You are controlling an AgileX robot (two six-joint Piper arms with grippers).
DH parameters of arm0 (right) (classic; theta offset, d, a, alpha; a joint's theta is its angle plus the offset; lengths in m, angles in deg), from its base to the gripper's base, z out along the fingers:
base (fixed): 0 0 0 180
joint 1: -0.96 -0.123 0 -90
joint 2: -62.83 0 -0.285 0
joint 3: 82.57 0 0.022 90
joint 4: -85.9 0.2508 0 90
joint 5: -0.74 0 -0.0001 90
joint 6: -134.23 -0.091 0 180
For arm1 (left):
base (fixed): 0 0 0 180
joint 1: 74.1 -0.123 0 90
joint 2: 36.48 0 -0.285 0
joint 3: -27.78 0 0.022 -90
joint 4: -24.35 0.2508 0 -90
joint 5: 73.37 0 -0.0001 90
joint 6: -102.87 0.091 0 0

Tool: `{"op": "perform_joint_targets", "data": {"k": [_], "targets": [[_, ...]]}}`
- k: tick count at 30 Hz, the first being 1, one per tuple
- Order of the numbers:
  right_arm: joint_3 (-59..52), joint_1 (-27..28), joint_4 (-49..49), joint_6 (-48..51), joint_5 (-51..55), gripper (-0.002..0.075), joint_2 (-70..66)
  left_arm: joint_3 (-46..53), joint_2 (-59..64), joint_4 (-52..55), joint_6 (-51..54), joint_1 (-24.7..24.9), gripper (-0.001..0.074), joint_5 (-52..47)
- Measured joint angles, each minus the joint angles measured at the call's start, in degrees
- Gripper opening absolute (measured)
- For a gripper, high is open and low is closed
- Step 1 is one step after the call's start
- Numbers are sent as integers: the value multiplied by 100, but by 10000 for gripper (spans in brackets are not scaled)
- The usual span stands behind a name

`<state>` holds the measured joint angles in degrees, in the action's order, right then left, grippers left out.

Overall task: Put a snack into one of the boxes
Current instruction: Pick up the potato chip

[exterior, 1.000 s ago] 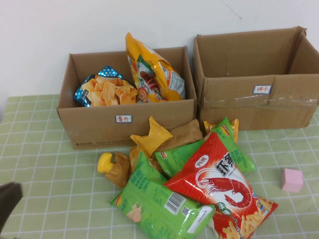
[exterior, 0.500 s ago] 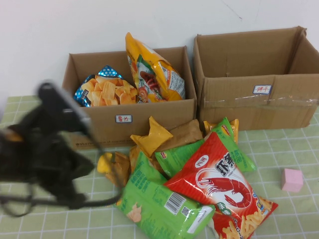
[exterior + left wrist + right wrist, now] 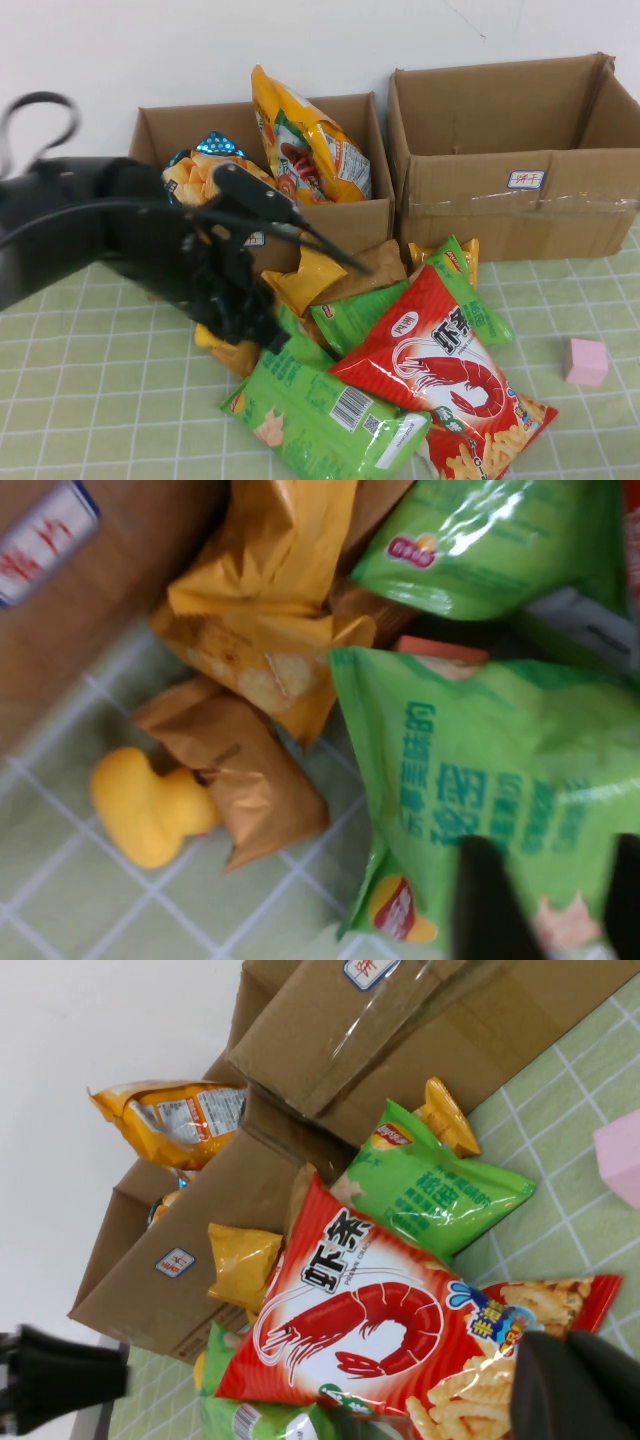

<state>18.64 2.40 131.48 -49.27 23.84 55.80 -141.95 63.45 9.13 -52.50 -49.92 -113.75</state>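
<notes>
High view: hung over the snack pile before the left box (image 3: 340, 230) with left gripper (image 3: 245, 315) spread, empty, green bag (image 3: 320, 410) beneath. Risked pinching only slick film, or dragging the yellow packet (image 3: 300, 280) along. Found right gripper (image 3: 580, 1390) beside the pile, grip unreadable.

Two boxes side by side at the bench (image 3: 80, 400) back: left box (image 3: 200, 250) holding snacks, right box (image 3: 500, 215). Snack pile (image 3: 400, 370) in front. Left claw (image 3: 540, 905) over the pile's left edge; right claw (image 3: 575, 1395) beside the pile.
</notes>
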Motion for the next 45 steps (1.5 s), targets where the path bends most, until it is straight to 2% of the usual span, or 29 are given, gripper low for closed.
{"op": "perform_joint_targets", "data": {"k": [4,6,9,14,21,25,28,33,35,38,45], "targets": [[0,0,0,0,0,-2,0,-402,636,0,-711,0,489,-127],[0,0,0,0,0,-2,0,-564,921,0,-1055,0,577,-150],[0,0,0,0,0,-2,0,-782,1252,0,-1369,0,628,-176],[0,0,0,0,0,-2,0,-993,1645,0,-1646,0,624,-202],[0,0,0,0,0,-2,0,-1028,1920,-35,-1788,0,580,-249],[0,0,0,22,0,-2,0,-1038,2031,-69,-1786,0,522,-293],[0,0,0,33,0,-2,0,-1049,2119,-90,-1800,0,414,-318],[0,0,0,83,0,-2,0,-1049,2186,-77,-1800,0,103,-331],[0,0,0,93,0,-2,0,-1049,2184,-41,-1800,0,47,-331],[0,0,0,103,0,-2,0,-1049,2115,-18,-1733,0,16,-372],[0,0,0,106,0,-2,0,-1049,1338,0,-1331,0,3,-463]]}}
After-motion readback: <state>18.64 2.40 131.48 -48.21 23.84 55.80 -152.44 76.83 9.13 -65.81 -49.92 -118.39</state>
